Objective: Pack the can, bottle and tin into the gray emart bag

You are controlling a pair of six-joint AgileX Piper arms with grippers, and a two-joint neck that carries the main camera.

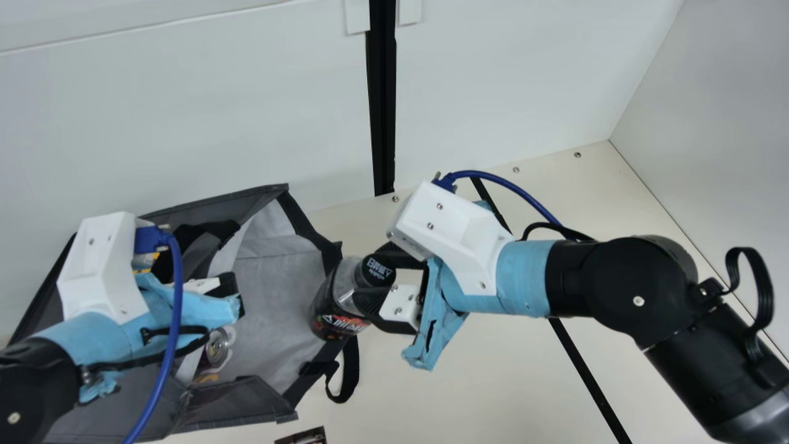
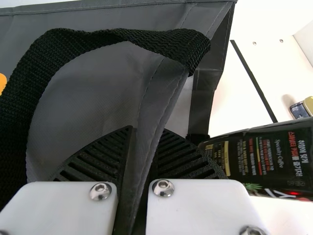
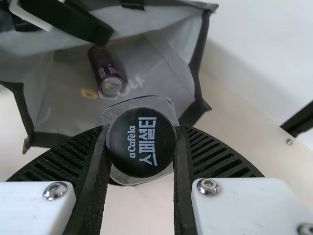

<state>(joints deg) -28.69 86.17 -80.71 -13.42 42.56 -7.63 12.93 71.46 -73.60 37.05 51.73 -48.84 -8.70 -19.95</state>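
My left gripper [image 1: 229,293] is at the gray bag [image 1: 271,296], which lies with its mouth toward the right. In the left wrist view, the left gripper [image 2: 143,171] is shut on a fold of the bag [image 2: 93,93], beside a black handle. My right gripper [image 1: 377,277] holds the dark bottle [image 1: 338,308] by its cap end, the bottle tilted at the mouth. From the right wrist, the right gripper [image 3: 142,152] is shut around the black cap [image 3: 141,142]. The can [image 3: 104,71] lies inside the bag. A small tin [image 2: 304,107] stands on the table.
A dark printed item [image 1: 305,436] lies at the main view's bottom edge. A black strap [image 1: 349,373] hangs from the bag's mouth onto the table [image 1: 493,382]. White walls [image 1: 216,111] stand behind and at the right.
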